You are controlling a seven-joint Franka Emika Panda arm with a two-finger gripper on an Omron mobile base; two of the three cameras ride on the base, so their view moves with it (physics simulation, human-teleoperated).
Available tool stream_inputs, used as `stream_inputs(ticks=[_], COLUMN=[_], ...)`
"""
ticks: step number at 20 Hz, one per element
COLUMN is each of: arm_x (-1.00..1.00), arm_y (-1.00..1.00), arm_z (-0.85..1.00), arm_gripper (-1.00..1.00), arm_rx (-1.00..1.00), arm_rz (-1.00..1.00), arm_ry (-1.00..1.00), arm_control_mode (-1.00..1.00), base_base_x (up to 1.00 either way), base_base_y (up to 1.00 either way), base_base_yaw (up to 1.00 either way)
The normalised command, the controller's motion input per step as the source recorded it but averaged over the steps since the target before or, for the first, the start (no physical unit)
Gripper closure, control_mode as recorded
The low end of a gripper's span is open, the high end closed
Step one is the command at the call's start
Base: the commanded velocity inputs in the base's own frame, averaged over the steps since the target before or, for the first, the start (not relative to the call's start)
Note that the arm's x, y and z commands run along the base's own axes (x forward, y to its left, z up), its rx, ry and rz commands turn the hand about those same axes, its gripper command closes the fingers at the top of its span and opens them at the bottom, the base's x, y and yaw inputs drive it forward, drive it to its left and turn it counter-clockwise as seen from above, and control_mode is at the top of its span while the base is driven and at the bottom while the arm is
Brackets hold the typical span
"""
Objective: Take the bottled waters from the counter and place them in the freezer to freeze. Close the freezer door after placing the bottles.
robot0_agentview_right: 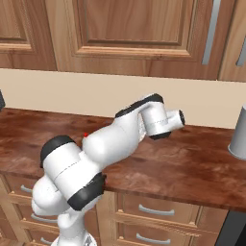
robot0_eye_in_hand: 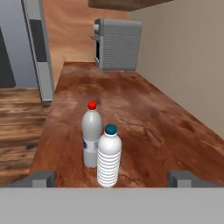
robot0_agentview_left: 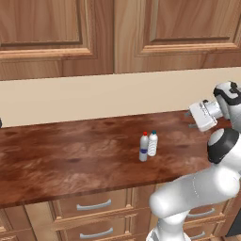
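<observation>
A: Two bottles, red-capped bottle (robot0_eye_in_hand: 91,136) and teal-capped bottle (robot0_eye_in_hand: 109,156), stand upright, touching, on the surface (robot0_eye_in_hand: 144,118).
B: We see them between our wide-open fingers (robot0_eye_in_hand: 40,178), ungripped.

Even, bright, flat rendered light with no visible source. Weak shadows lie beneath the cabinets (robot0_agentview_left: 113,37) at the top of the frame. No glare; slightly soft, low-resolution edges throughout.
</observation>
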Motion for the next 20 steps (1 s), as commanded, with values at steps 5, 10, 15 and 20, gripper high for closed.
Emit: stream_inputs(ticks=[5,10,15,20], arm_x=[0.00,-0.25,-0.28,-0.04], arm_y=[0.04,0.00,0.18,0.28], arm_z=[-0.50,-0.32,-0.28,-0.11], arm_gripper=[-1.00,-1.00,-1.00,-1.00], arm_rx=[0.05,-0.01,0.00,0.00], arm_rz=[0.03,0.09,0.12,0.08], arm_ry=[-0.11,-0.06,-0.15,-0.12], arm_control_mode=[-1.00,-1.00,-1.00,-1.00], base_base_x=[0.00,0.00,0.00,0.00], base_base_y=[0.00,0.00,0.00,0.00], base_base_yaw=[0.00,0.00,0.00,0.00])
